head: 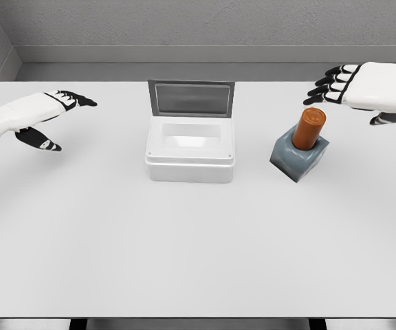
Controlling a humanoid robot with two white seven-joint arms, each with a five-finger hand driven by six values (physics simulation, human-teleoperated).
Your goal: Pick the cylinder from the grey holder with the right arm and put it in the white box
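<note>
White table (184, 261) bears cylinder (310, 128) in grey holder (298, 158); right hand (353, 86) released — grey walls.

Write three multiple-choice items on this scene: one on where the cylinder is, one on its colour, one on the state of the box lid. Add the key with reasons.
1. Where is the cylinder?
A. In the box
B. In the holder
C. In the right hand

2. What colour is the cylinder?
A. Orange-brown
B. Blue
C. Green

3. How is the box lid?
A. Shut
B. Open, standing up at the back
C. Lying off on the table

Key:
1 B: it stands in the grey holder, right of the box, while the right hand is behind it, fingers spread, holding nothing.
2 A: its top and side are orange-brown.
3 B: the lid stands up behind the box, whose white inside shows.
</note>
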